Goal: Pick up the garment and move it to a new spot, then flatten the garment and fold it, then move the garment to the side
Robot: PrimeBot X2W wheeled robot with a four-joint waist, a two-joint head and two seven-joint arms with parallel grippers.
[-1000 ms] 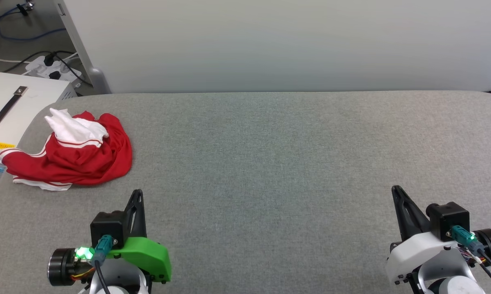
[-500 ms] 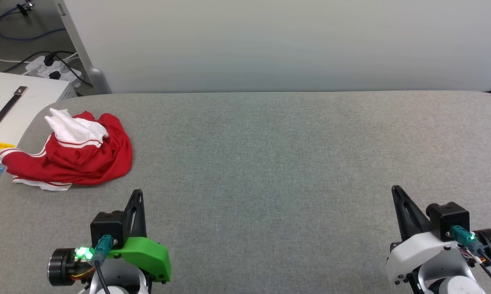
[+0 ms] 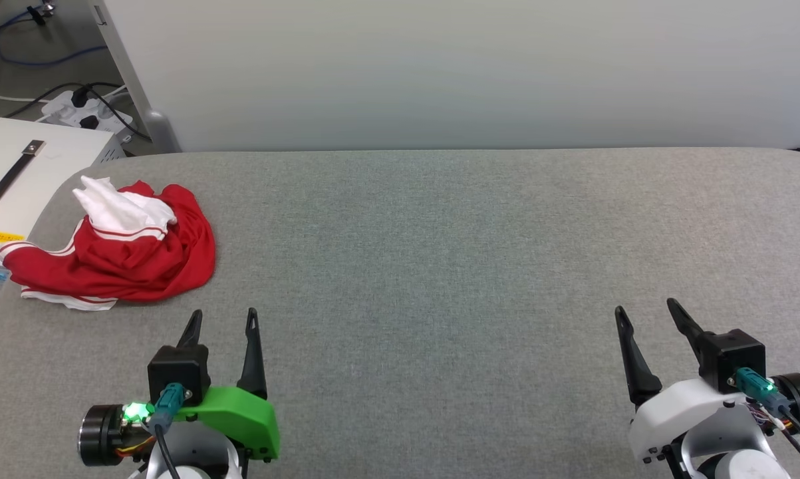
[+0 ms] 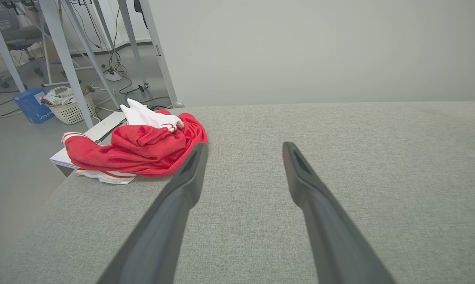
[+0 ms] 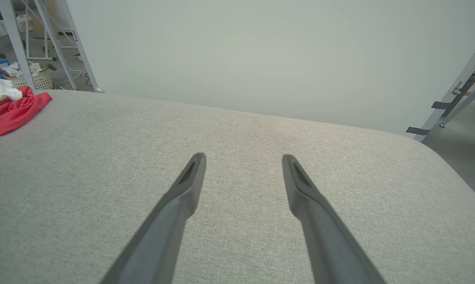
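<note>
- The red-and-white T-shirt lies crumpled at the far left corner of the grey counter.
- The left claw hovers near it, fingers apart.
- The right claw hangs well apart at the counter's right, fingers likewise spread.

We see a grey fabric-covered table with rounded corners, and right behind it a plain pale wall panel. Left of the table stands a white case with a dark strap handle. Beyond it, a white power strip and cables lie on the grey floor. Farther left of the table are slanted metal frame legs, a white basket and a blue box. The light is soft and even.
</note>
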